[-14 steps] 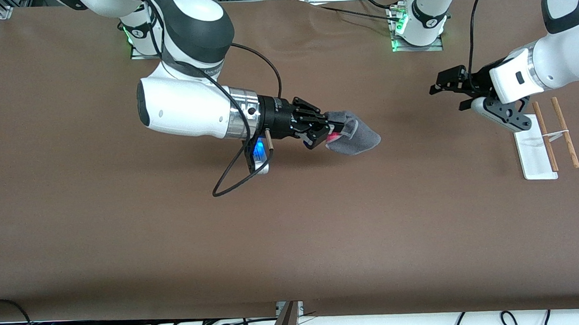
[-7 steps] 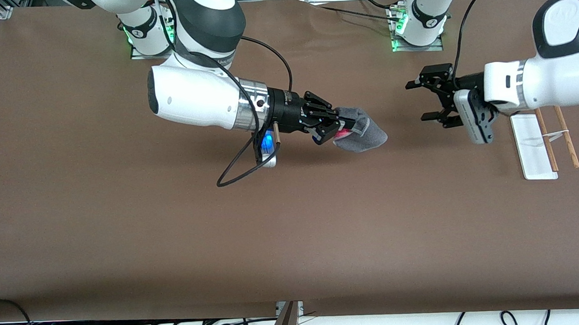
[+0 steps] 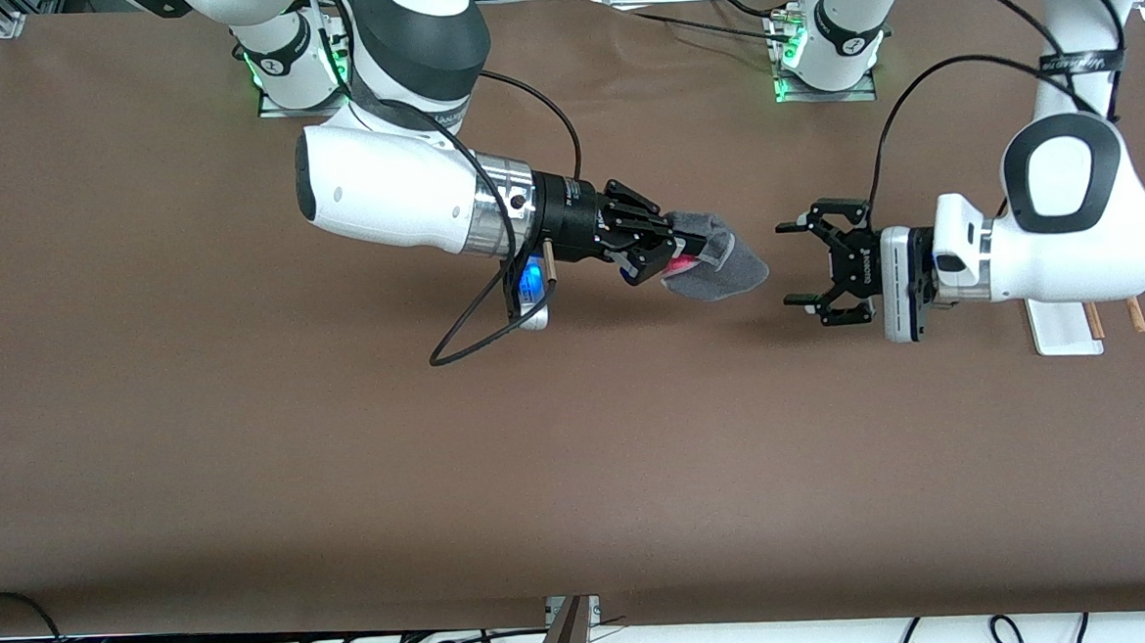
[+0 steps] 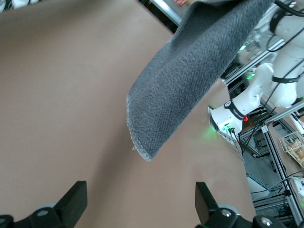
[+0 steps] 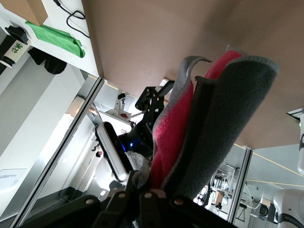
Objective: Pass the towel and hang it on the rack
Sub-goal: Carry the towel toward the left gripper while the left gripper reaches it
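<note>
The towel [image 3: 717, 267] is held over the tabletop [image 3: 580, 458] by the closed right end effector [image 3: 662, 253]. The left end effector [image 3: 797, 263], open, is just beside the towel. If only the edge is gripped, slippage is judged likely.

The front view looks steeply down from high across the table [image 3: 246, 456], bases along its top edge. Each wrist view looks out close past its own fingers, facing the other arm. All three share the towel [image 3: 722, 267] [image 4: 190, 76] [image 5: 223, 128], frame centre.
</note>
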Controlling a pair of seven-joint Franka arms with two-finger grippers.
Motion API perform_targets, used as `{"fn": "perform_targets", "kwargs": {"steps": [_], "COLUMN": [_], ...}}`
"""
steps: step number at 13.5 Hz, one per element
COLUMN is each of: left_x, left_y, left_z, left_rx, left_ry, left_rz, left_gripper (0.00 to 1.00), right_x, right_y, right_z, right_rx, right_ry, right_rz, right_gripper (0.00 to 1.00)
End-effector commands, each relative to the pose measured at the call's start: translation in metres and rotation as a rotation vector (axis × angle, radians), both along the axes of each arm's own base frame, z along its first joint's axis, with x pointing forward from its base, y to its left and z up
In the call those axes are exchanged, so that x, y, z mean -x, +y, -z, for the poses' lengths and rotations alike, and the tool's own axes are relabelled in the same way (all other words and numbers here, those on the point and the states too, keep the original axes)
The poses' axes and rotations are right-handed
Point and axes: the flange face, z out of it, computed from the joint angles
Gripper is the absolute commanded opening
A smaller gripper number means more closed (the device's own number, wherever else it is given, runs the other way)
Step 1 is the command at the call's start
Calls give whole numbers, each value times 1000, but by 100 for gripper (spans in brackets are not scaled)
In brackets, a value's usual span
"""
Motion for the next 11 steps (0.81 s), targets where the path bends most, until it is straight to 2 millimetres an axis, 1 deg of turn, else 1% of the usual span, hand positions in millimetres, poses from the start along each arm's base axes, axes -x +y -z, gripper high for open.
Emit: {"fn": "perform_targets", "kwargs": {"steps": [1, 3, 5, 7, 9, 10, 11], "left_x": [4, 8, 11, 16, 24, 26, 26], "left_y": [-5, -10, -15, -28, -41, -46, -47], "left_z": [25, 41, 50, 54, 60, 61, 63], "left_rx": [115, 170, 213, 263, 323, 344, 351], "left_ry": [-57, -92, -114, -147, -150, -164, -183], "left_rz": [-3, -35, -42, -28, -43, -42, -43], "left_gripper": [100, 100, 99, 91, 91, 89, 85], "right_x": [0, 0, 0, -1, -1, -1, -1], "right_y": [3, 3, 3, 2, 2, 2, 3], "right_z": [-5, -6, -5, -5, -6, -5, -4], "right_rx": [-19, -20, -20, -19, -19, -18, -19], "right_ry": [8, 7, 8, 7, 5, 6, 8], "right_rz": [12, 12, 13, 14, 16, 15, 14], "right_gripper": [0, 0, 0, 0, 0, 0, 0]}}
